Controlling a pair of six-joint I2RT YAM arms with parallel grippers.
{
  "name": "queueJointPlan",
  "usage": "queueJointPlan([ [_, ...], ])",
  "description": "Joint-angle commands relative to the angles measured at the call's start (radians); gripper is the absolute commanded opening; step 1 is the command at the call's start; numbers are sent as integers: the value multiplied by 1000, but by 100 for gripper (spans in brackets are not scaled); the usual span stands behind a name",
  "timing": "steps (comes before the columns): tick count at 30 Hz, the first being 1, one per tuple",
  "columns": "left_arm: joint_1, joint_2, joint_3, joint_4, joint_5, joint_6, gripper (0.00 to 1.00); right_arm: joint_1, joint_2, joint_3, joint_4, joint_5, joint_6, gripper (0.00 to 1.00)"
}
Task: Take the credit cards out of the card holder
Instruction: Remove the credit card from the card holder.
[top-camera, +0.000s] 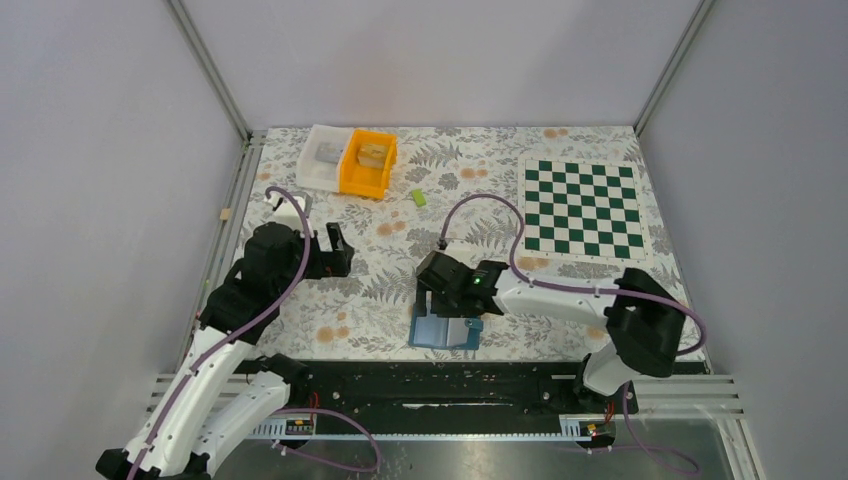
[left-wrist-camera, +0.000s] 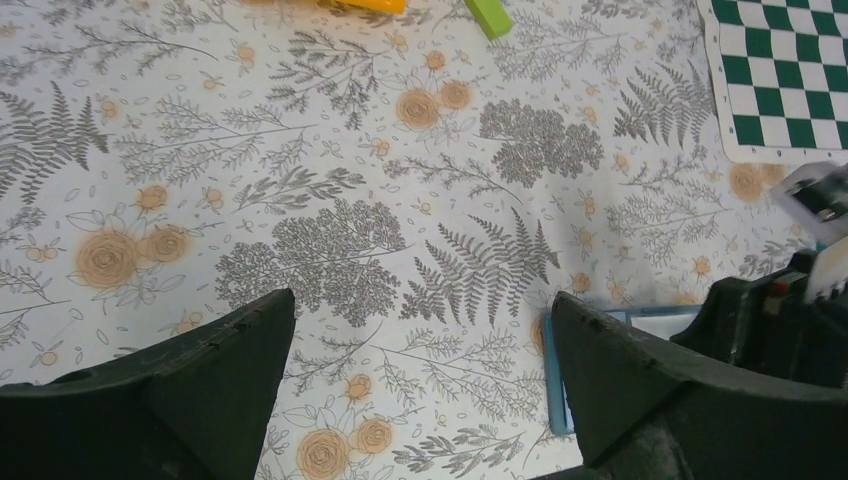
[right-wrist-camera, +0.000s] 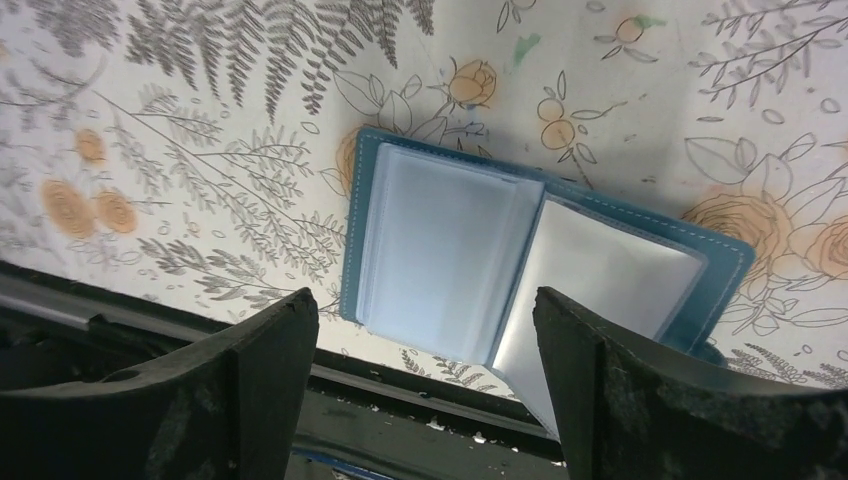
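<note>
Blue card holder's (right-wrist-camera: 722, 268) clear sleeves (right-wrist-camera: 440, 255) show plainly under the right pincer (right-wrist-camera: 422, 300), held apart.

No legible txt, nos., labels or brand marks in any view. Card holder (right-wrist-camera: 450, 260): clear sleeves, nothing readable on them. Chessboard (top-camera: 582, 210): plain green/white squares, no readable marks. Anything else too small or blurred to read.
</note>
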Motion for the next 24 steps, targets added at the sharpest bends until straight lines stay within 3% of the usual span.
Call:
queueJointPlan([
  [1, 2, -18, 4, 31, -59, 8, 99, 43, 86, 84, -73, 56, 29, 86],
  [10, 3, -24, 6, 32, -47, -7, 99, 76, 208, 134, -118, 91, 18, 86],
  [18, 3, -40, 0, 17, -135, -50, 99, 91, 228, 92, -84, 97, 4, 80],
  [24, 2, -44, -30, 45, 70, -28, 97, 91, 164, 13, -43, 124, -21, 70],
])
